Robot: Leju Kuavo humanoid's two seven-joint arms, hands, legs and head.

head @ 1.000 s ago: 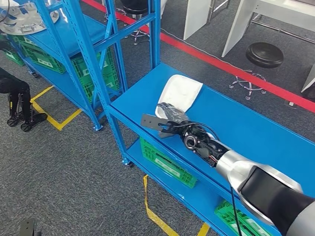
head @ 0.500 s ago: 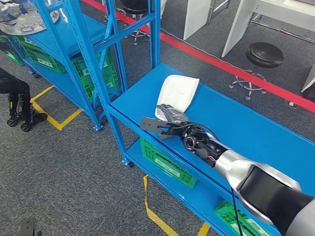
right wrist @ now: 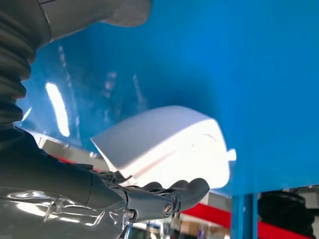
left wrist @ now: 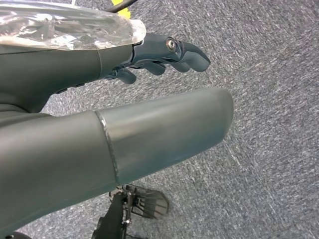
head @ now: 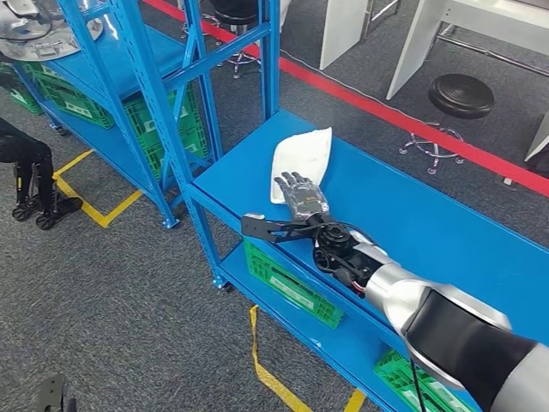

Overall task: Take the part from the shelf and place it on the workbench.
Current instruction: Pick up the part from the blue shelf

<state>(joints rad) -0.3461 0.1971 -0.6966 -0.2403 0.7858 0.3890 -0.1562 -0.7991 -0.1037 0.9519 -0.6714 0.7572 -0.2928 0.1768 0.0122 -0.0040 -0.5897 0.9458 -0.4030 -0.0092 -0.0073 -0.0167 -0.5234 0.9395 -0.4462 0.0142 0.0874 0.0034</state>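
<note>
right hand (head: 302, 196) flat, fingers spread, holding nothing, mid-frame beside white part (head: 299, 152) on blue desk (head: 414, 215); left hand (left wrist: 112, 114) empty, fingers extended over carpet.

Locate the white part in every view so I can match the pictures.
Head view: the white part lies on the blue shelf top, just beyond the right hand.
Right wrist view: the white part sits mid-frame, past the fingers.
Left wrist view: not in it.
Shared landmark: the blue shelf top.
</note>
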